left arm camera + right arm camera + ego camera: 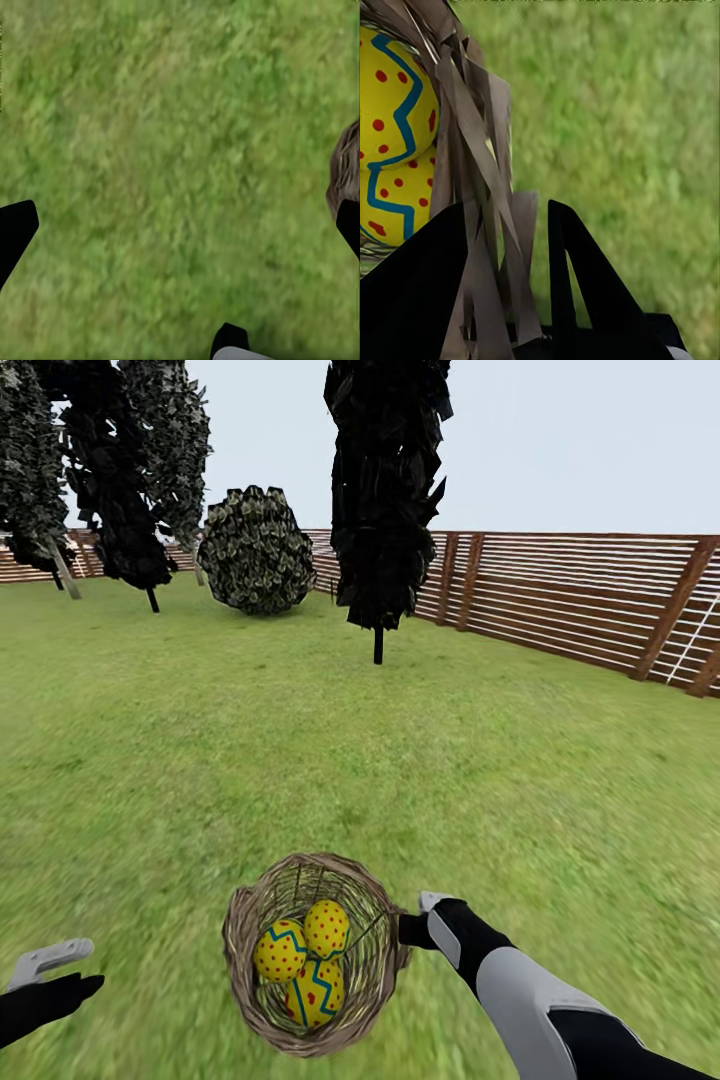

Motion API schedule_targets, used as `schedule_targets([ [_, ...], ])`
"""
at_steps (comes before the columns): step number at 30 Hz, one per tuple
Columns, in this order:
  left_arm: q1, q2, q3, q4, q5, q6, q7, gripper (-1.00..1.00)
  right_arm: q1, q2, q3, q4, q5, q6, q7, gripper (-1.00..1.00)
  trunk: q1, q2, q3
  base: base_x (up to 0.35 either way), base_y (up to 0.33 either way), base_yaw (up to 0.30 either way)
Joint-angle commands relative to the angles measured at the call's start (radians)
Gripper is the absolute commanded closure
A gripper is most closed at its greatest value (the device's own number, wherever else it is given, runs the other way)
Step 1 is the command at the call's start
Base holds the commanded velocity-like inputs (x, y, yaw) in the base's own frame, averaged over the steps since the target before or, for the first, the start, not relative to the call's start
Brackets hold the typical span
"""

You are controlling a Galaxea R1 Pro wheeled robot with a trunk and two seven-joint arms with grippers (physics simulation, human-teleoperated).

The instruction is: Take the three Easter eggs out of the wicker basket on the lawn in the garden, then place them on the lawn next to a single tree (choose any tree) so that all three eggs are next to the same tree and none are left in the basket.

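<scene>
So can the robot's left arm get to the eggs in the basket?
Probably yes. The left gripper hangs over bare lawn beside the wicker basket, whose top is open, so nothing covers the three eggs. It would need to lift over the rim.

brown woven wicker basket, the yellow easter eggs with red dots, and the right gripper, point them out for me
brown woven wicker basket (243, 920): head view, on its braided left rim.
yellow red-dotted Easter eggs (326, 927): head view, middle of the uppermost egg.
right gripper (514, 247): right wrist view, between the two dark fingers straddling the basket wall.
</scene>
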Motion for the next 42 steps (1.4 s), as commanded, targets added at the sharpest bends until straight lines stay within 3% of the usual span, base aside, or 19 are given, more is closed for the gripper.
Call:
schedule_targets([
  [1,0.0,0.0,0.001,-0.001,0.008,0.004,0.004,-1.0,0.0,0.001,-0.01,-0.002,-0.014,0.004,-0.005,1.0,0.0,-0.001,0.0,0.0,0.0,0.0],
  [28,0.001,0.0,-0.001,-0.003,0.007,0.002,0.004,-1.0,0.007,0.001,-0.008,-0.003,-0.014,0.004,-0.002,1.0,0.0,-0.001,0.035,-0.002,0.0,0.0],
  [42,0.001,0.001,-0.002,-0.003,0.007,0.001,0.005,-1.0,0.009,0.001,-0.006,-0.003,-0.015,0.004,-0.002,1.0,0.0,-0.001,0.048,-0.224,0.0,0.079],
])
